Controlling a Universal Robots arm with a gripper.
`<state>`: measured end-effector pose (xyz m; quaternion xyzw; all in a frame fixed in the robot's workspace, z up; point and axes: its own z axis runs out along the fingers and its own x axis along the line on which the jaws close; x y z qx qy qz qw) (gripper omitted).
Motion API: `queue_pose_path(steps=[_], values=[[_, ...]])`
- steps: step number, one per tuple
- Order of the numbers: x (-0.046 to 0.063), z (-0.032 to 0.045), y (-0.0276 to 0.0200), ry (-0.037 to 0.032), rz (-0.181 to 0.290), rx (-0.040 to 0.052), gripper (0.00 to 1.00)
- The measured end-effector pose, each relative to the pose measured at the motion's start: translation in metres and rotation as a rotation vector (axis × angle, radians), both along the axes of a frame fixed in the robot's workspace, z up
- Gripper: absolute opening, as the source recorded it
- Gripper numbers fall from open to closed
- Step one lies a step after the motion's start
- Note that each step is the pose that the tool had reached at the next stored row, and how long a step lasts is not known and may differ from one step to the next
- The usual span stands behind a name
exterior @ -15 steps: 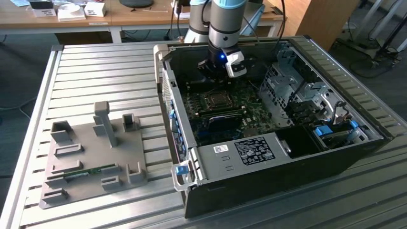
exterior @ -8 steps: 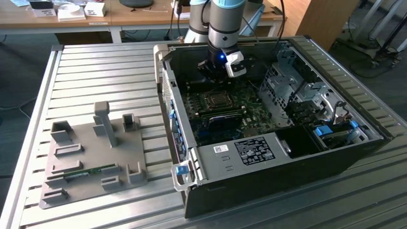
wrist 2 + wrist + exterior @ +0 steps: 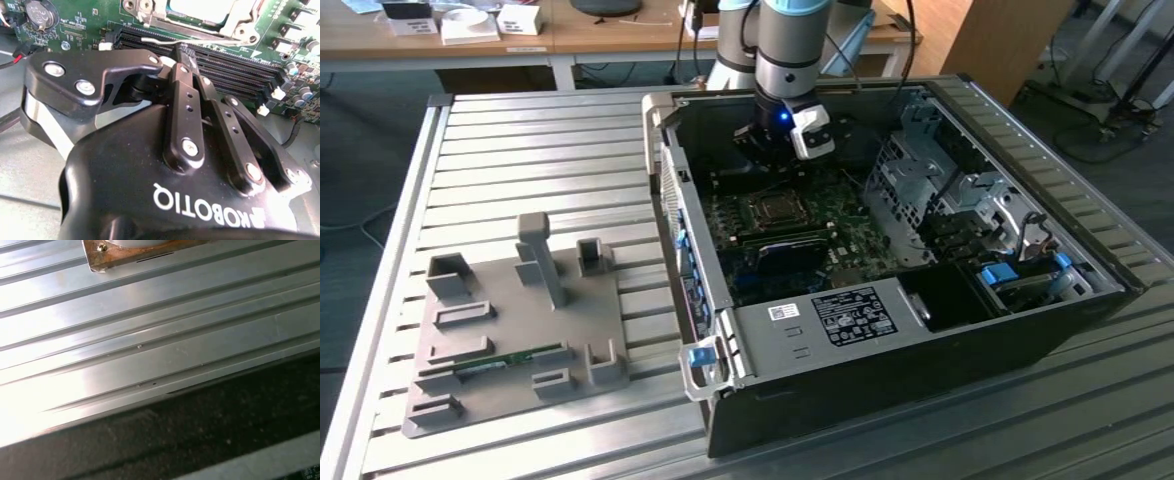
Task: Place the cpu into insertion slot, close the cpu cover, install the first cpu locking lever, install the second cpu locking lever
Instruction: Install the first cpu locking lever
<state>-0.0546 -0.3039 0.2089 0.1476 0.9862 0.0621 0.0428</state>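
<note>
My gripper (image 3: 771, 160) hangs inside the open black computer case (image 3: 881, 340), over the back of the dark green motherboard (image 3: 847, 235). In the second wrist view its two black fingers (image 3: 184, 95) are pressed together, shut with nothing between them, and the gripper (image 3: 182, 50) points at the long black memory slots (image 3: 235, 70). Just past those slots sits the cpu socket. The pale silvery cpu (image 3: 195, 7) shows in it, with the cpu cover (image 3: 235, 25) lying flat around it. A thin silvery locking lever (image 3: 160, 39) runs along the socket's edge nearest the fingertips.
A grey fixture plate (image 3: 507, 330) with upright blocks and a green memory stick (image 3: 500, 362) lies on the ribbed metal table (image 3: 520, 150) at the exterior view's left. Drive cages (image 3: 947, 190) and blue-tabbed parts crowd the case's right side. The first wrist view faces table ribs (image 3: 150, 340).
</note>
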Motion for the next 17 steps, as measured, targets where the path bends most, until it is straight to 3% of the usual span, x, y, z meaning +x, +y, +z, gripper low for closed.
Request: queue_pose_path(steps=[8,17], values=[[0.0000,0.0000,0.0001,0.0000,0.000,-0.0011,0.11],[-0.0011,-0.0001,0.0005,0.0000,0.000,0.0208,0.11]])
